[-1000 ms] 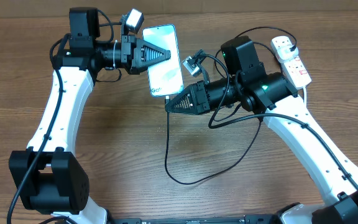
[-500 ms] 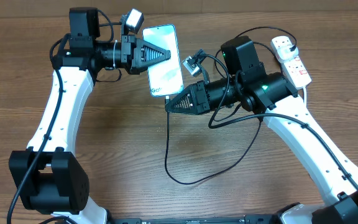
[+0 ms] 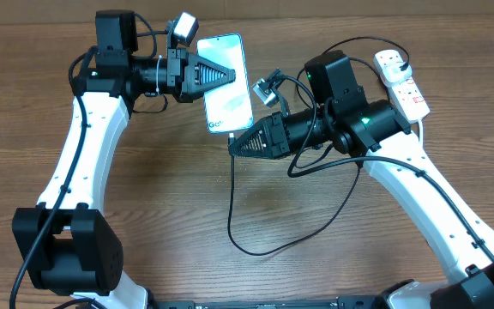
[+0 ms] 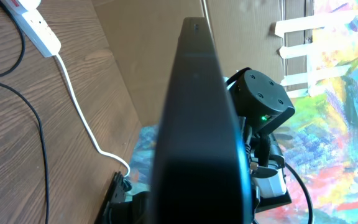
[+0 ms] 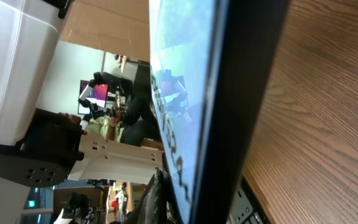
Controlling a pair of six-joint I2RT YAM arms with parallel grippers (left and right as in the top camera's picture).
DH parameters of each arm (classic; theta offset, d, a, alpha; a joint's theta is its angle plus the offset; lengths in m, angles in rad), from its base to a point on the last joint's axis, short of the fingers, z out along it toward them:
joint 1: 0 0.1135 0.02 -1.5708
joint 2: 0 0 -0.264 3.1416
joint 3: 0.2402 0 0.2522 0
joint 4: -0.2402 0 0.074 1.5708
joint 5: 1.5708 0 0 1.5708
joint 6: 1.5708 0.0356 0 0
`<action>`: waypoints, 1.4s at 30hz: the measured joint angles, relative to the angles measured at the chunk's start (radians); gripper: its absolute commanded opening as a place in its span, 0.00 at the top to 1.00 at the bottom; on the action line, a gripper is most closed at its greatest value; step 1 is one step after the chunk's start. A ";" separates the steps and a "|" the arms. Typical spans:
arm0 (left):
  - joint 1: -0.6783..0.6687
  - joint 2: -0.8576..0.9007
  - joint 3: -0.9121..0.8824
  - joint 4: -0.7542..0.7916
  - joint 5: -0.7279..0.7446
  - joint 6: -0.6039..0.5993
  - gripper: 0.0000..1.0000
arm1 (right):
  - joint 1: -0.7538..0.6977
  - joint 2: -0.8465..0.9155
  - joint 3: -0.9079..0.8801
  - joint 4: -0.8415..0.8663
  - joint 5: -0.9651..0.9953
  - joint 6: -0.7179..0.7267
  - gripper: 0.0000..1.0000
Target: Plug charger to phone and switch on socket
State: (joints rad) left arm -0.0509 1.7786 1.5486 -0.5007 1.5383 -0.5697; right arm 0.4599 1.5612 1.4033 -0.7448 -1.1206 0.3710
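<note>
Bright, even light throws soft shadows on the brown wooden table (image 3: 161,223); wrist views blur the near black-framed phone (image 4: 197,124).

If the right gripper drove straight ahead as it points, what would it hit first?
Probably the phone, its lower end lying just off the right gripper; relative height is unclear from overhead.

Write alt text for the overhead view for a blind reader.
The left claw grips the phone by its side edge while the right claw, holding the charger tip, meets the phone's lower end. The black cable loops across the wooden table toward the socket in the picture's upper right.
</note>
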 measured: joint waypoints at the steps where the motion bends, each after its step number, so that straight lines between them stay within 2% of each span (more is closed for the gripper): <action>1: 0.000 0.000 0.000 0.000 0.000 0.000 0.96 | 0.000 0.000 0.000 0.000 0.002 -0.001 0.96; 42: 0.000 0.000 0.000 0.000 0.000 0.004 0.96 | -0.014 0.002 0.000 0.010 0.002 0.002 0.95</action>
State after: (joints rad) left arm -0.0509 1.7786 1.5486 -0.5007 1.5379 -0.5659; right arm 0.4458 1.5627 1.4033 -0.7349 -1.1183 0.3733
